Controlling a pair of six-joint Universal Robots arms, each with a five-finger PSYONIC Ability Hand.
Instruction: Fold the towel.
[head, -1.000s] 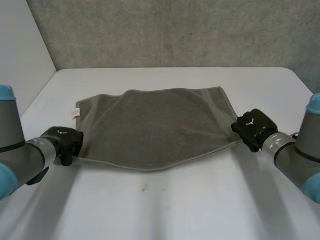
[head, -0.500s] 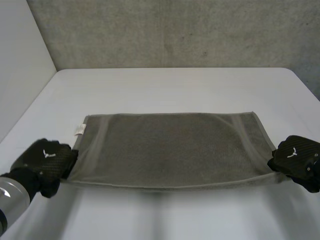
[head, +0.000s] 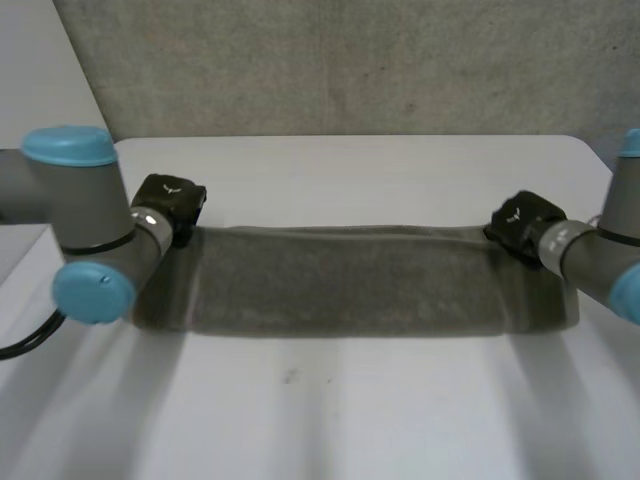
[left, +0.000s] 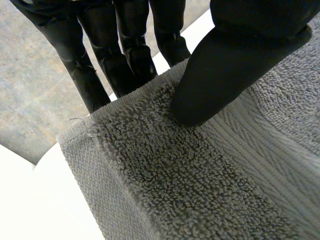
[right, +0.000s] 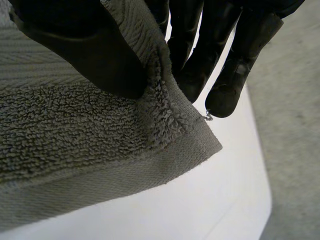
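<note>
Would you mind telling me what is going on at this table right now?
A two-armed robot is folding a grey towel on a white table. The left robot hand pinches one corner of the towel between thumb and fingers, and the right robot hand pinches the corner at the other end. Both hands are at the towel's far edge. The towel lies as a long, narrow band across the table, apparently doubled over.
</note>
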